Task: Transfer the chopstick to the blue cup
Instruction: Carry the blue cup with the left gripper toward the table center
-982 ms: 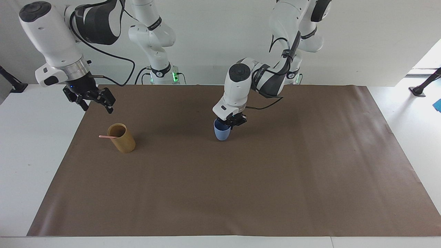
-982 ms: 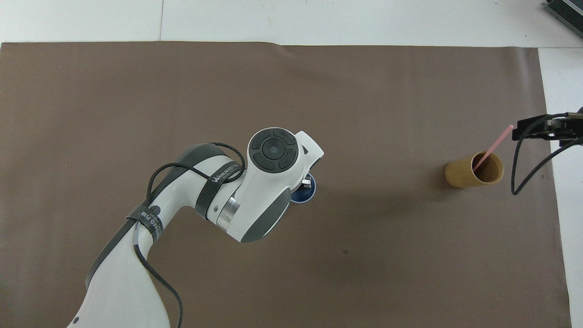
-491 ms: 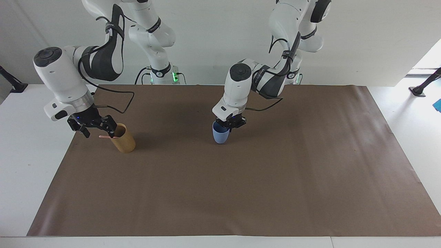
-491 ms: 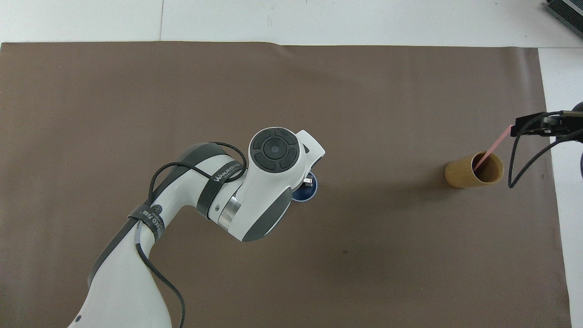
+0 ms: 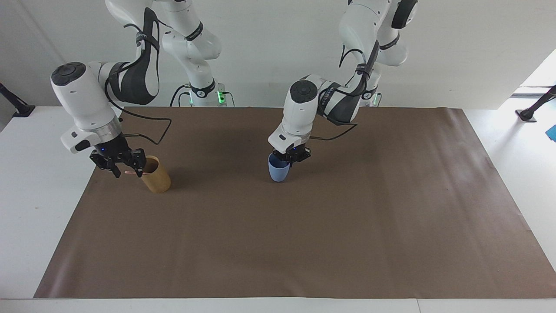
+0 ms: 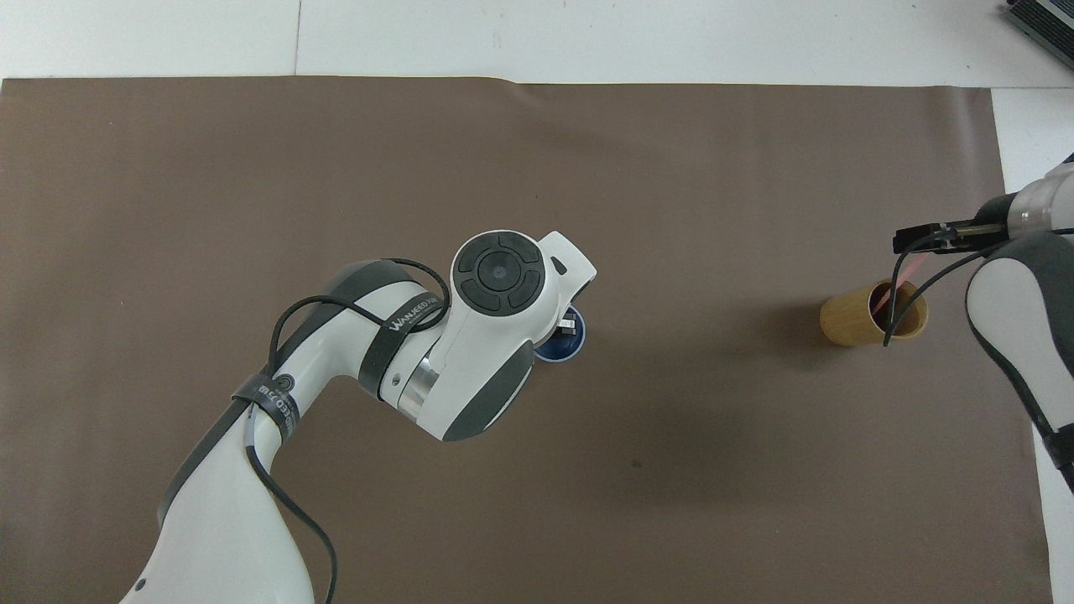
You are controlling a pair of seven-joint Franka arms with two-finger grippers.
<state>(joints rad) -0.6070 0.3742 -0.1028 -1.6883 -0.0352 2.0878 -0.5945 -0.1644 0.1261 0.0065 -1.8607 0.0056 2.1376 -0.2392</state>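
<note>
One pale pink chopstick [image 5: 130, 172] leans out of the tan cup [image 5: 155, 177] near the right arm's end of the table. It also shows in the overhead view [image 6: 883, 300]. My right gripper [image 5: 127, 167] is low beside the tan cup's rim, open, with its fingers on either side of the chopstick's upper end. The blue cup [image 5: 278, 172] stands upright mid-table. My left gripper [image 5: 290, 157] is shut on its rim, one finger inside the cup [image 6: 556, 350].
A brown mat [image 5: 304, 243] covers most of the white table [image 5: 26, 195]. The tan cup [image 6: 849, 320] stands near the mat's edge at the right arm's end.
My right gripper has come down from above the table to the chopstick's upper end beside the tan cup. The left gripper stays on the blue cup, which has shifted slightly.
</note>
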